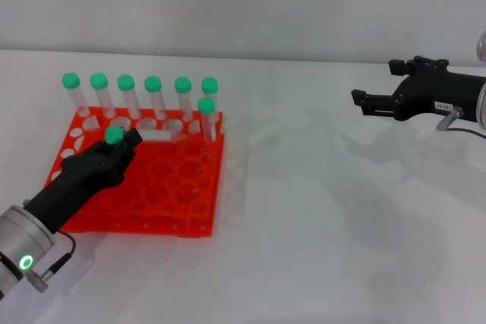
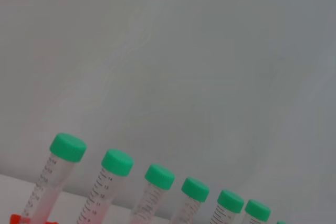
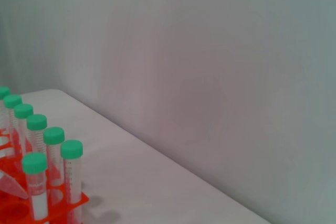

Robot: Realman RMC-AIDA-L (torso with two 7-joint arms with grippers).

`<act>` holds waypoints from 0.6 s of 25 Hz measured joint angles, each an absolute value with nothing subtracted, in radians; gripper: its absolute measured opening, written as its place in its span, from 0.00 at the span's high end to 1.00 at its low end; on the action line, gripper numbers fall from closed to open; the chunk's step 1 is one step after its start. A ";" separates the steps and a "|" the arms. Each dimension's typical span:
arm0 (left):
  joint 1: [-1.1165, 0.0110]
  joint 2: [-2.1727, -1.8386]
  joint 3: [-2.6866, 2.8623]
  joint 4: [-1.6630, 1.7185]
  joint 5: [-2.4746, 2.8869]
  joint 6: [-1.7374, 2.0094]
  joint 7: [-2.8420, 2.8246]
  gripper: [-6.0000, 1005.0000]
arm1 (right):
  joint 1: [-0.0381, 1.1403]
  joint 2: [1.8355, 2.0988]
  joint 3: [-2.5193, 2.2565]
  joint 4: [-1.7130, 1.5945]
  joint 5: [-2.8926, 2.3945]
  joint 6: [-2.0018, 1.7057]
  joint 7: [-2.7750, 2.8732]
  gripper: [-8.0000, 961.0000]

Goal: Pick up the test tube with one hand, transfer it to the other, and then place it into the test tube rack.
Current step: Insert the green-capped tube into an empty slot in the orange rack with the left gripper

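Seven green-capped tubes point(image 1: 140, 95) stood upright in the orange-red test tube rack point(image 1: 186, 202) at the left of the white table point(image 1: 334, 233): six along its far row, one a row nearer at the right end. Over the rack's left half, left gripper point(image 1: 121, 144) clamped on the test tube point(image 1: 156, 136), green cap at the far-left side of the fingers, clear body lying roughly level and poking out rightward just above the holes. Far right and well apart, right gripper point(image 1: 363, 99) hung above the table, fingers parted, nothing held.
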State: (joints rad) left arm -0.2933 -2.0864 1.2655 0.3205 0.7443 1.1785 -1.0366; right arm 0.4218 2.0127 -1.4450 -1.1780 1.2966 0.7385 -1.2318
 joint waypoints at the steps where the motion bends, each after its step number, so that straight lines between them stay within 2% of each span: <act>1: -0.295 -2.086 1.265 0.320 0.744 1.176 -1.037 0.78 | 0.422 2.013 -1.445 -1.178 1.297 0.738 -1.232 0.10; 15: -0.327 -2.084 1.265 0.310 0.743 1.144 -1.039 0.78 | 0.460 2.012 -1.444 -1.138 1.298 0.716 -1.232 0.10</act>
